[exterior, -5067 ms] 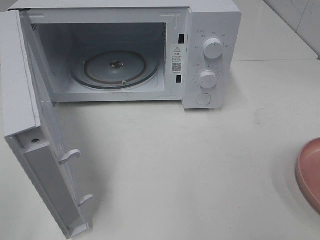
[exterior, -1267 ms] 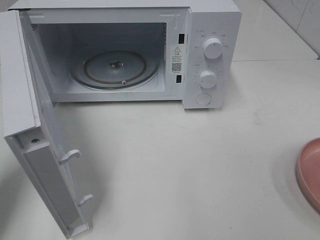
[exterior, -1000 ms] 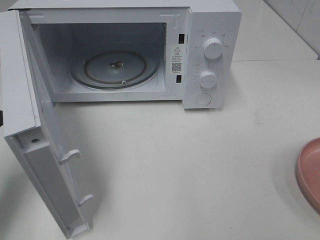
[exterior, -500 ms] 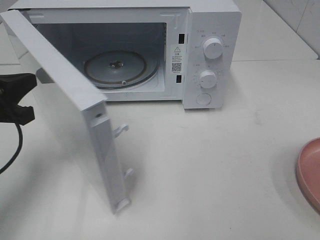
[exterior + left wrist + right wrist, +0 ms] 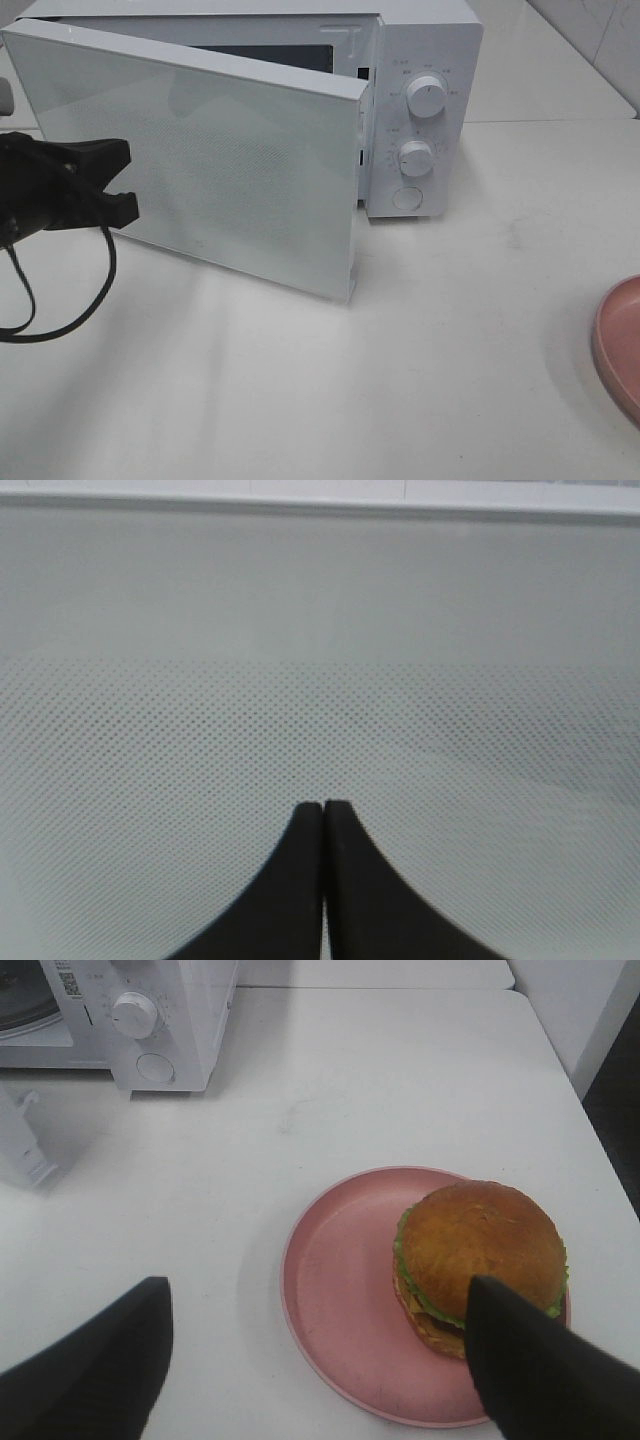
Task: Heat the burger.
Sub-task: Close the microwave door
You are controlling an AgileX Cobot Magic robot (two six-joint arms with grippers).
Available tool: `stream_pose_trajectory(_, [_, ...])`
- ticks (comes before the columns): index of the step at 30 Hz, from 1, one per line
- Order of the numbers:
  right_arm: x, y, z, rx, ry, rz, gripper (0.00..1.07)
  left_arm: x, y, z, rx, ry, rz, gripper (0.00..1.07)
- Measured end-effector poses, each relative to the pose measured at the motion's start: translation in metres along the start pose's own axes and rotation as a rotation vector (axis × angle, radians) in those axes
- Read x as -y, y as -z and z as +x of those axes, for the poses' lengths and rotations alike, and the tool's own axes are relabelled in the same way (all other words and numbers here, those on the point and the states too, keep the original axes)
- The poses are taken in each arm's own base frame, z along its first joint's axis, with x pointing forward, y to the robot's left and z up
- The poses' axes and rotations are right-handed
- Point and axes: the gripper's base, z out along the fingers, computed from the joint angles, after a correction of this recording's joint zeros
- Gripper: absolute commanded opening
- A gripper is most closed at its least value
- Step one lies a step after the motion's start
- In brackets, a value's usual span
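Left claw (image 5: 120,180) (pinched closed) presses the microwave door (image 5: 220,160); right claw (image 5: 320,1360) gapes above the burger (image 5: 480,1255) on its plate (image 5: 340,1300).

The left tool (image 5: 125,180) has swung the microwave door (image 5: 220,170) nearly shut.

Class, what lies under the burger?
The burger sits on a pink plate, off-centre towards one edge. The plate area beneath it is hidden.

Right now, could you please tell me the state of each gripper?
Left gripper: shut, empty, tips against the microwave door.
Right gripper: open, empty, above the burger on the pink plate.
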Motion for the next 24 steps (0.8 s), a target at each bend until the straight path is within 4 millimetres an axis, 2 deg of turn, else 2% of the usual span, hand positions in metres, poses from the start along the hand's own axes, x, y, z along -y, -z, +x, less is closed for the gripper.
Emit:
stream_pose_trajectory(2, [0.0, 0.0, 0.0, 0.0, 0.0, 0.0, 0.76, 0.009, -0.011, -0.005, 0.018, -0.007, 0.017, 0.0])
stream_pose_trajectory(5, [0.0, 0.0, 0.0, 0.0, 0.0, 0.0, 0.76, 0.012, -0.015, -0.005, 0.02, -0.006, 0.022, 0.0])
stream_pose_trajectory(7, [0.0, 0.0, 0.0, 0.0, 0.0, 0.0, 0.76, 0.023, -0.031, -0.011, 0.037, 0.004, 0.029, 0.0])
stream_pose_trajectory(11, [0.0, 0.0, 0.0, 0.0, 0.0, 0.0, 0.76, 0.033, -0.042, -0.012, 0.028, 0.009, 0.034, 0.0])
stream_pose_trajectory(15, [0.0, 0.0, 0.0, 0.0, 0.0, 0.0, 0.76, 0.048, -0.062, -0.021, 0.05, 0.012, 0.053, 0.0])
stream_pose_trajectory(24, [0.0, 0.0, 0.0, 0.0, 0.0, 0.0, 0.76, 0.068, -0.094, -0.03, 0.071, 0.031, 0.064, 0.0])
